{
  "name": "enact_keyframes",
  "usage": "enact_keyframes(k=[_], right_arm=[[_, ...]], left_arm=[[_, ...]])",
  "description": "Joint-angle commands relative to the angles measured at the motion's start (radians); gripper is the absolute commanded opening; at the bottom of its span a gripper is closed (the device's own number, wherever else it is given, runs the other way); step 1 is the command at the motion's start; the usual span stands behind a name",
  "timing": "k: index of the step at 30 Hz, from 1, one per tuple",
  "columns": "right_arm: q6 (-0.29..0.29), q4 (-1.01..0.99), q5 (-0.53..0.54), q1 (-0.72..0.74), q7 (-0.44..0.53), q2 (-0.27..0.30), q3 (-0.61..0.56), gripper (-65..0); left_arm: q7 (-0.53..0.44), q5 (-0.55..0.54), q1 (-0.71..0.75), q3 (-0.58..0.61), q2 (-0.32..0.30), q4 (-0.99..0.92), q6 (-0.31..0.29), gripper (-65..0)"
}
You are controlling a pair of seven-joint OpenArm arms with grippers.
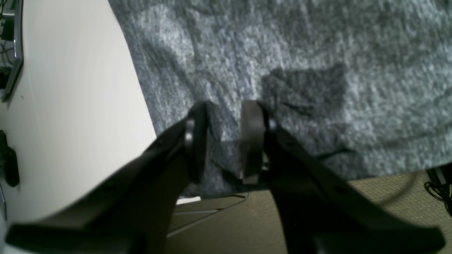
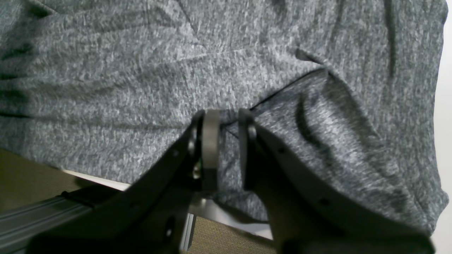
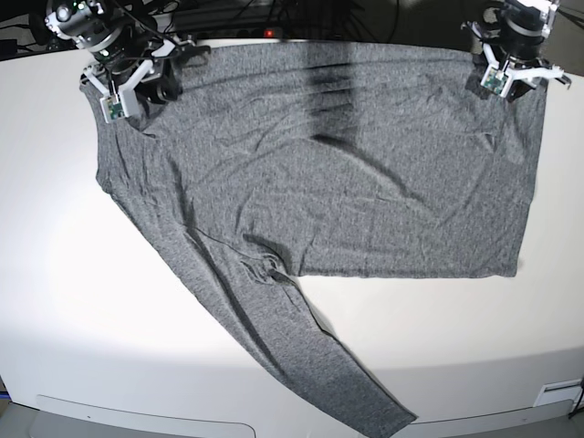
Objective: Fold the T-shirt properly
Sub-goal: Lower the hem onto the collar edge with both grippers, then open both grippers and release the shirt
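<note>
The heather-grey T-shirt [image 3: 347, 182] lies spread flat on the white table [image 3: 82, 310], with one long sleeve [image 3: 310, 374] trailing toward the front edge. My left gripper [image 3: 513, 80] is at the shirt's far right corner. In the left wrist view the left gripper [image 1: 224, 110] has its fingers part open over the T-shirt [image 1: 282, 53]. My right gripper [image 3: 137, 87] is at the far left corner. In the right wrist view the right gripper [image 2: 226, 116] is part open above the T-shirt [image 2: 123, 81].
Both grippers work at the table's far edge, where the cloth hangs slightly over. Beyond it are olive carpet [image 1: 254, 218], a metal frame rail [image 2: 42, 215] and black cables [image 3: 274, 18]. White tabletop [image 1: 77, 106] lies beside the left gripper.
</note>
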Motion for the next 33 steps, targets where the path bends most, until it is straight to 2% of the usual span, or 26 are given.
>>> enact_keyframes(k=[1, 16, 19, 22, 25, 33], right_arm=[[0.003, 0.022, 0.011, -0.003, 0.019, 0.006, 0.003, -54.4], [0.003, 0.062, 0.011, 0.077, 0.019, 0.006, 0.003, -54.4], [0.002, 0.062, 0.011, 0.077, 0.029, 0.003, 0.003, -54.4], [0.002, 0.062, 0.011, 0.077, 0.066, 0.0, 0.003, -54.4], [0.002, 0.062, 0.011, 0.077, 0.067, 0.0, 0.003, -54.4], [0.002, 0.062, 0.011, 0.077, 0.067, 0.0, 0.003, -54.3]], left_arm=[[-0.009, 0.006, 0.002, -0.003, -0.009, 0.011, 0.011, -48.6], [-0.029, 0.007, -0.003, -0.003, -0.009, 0.126, 0.012, -48.6], [-0.08, 0.006, -0.006, -0.003, -0.009, 0.126, 0.012, -48.6], [-0.176, 0.007, -0.006, -0.003, -0.006, 0.126, 0.012, -48.6], [-0.227, 0.007, -0.006, -0.003, 0.019, 0.126, 0.013, -48.6], [-0.226, 0.007, -0.012, -0.003, 0.106, 0.126, 0.012, -48.6]])
